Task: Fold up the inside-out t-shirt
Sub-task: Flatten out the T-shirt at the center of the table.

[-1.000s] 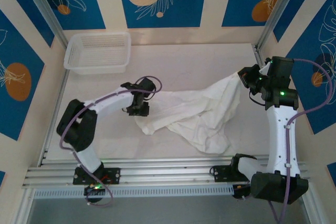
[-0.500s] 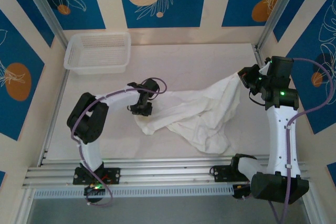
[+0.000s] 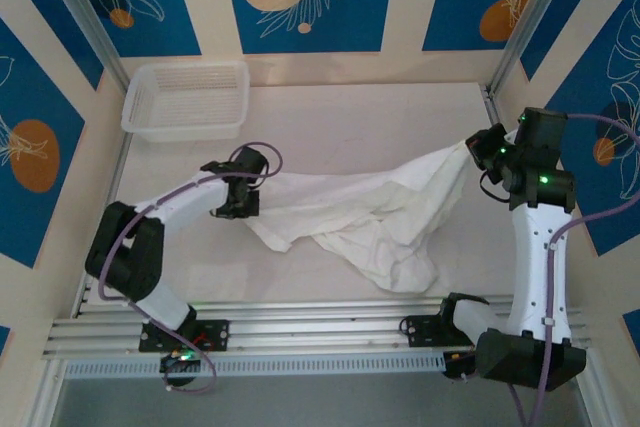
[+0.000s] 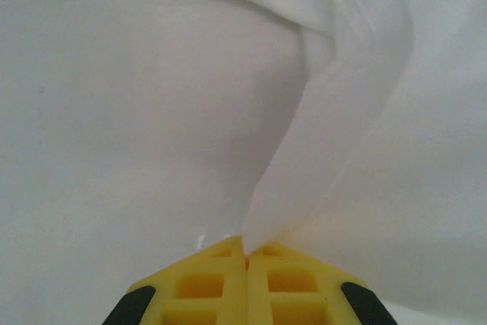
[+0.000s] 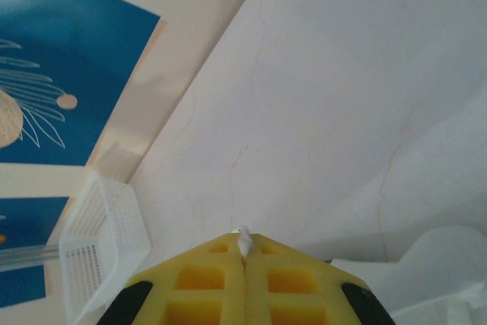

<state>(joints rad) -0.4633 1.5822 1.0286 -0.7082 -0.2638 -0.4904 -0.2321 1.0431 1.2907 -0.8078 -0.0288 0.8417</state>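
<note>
The left jaws are clamped on a thin fold of the t-shirt (image 3: 370,217): in the left wrist view the two ribbed yellow pads (image 4: 202,287) meet with soft white cloth (image 4: 365,150) rising out of the seam between them. The right jaws are likewise pressed together on the t-shirt, a small white tip of fabric pinched between their yellow pads (image 5: 289,294). There is one t-shirt, plain, white and limp. It is stretched across the middle of the pale, faintly veined surface (image 3: 350,117) between the two arms. Its left end is held low and its right end is lifted higher, and a crumpled, creased bulk sags onto the surface toward the near edge. Farther back, in the far left corner, one rigid white plastic mesh basket (image 3: 187,99) stands well apart from the cloth. It is rectangular with sloping walls.
</note>
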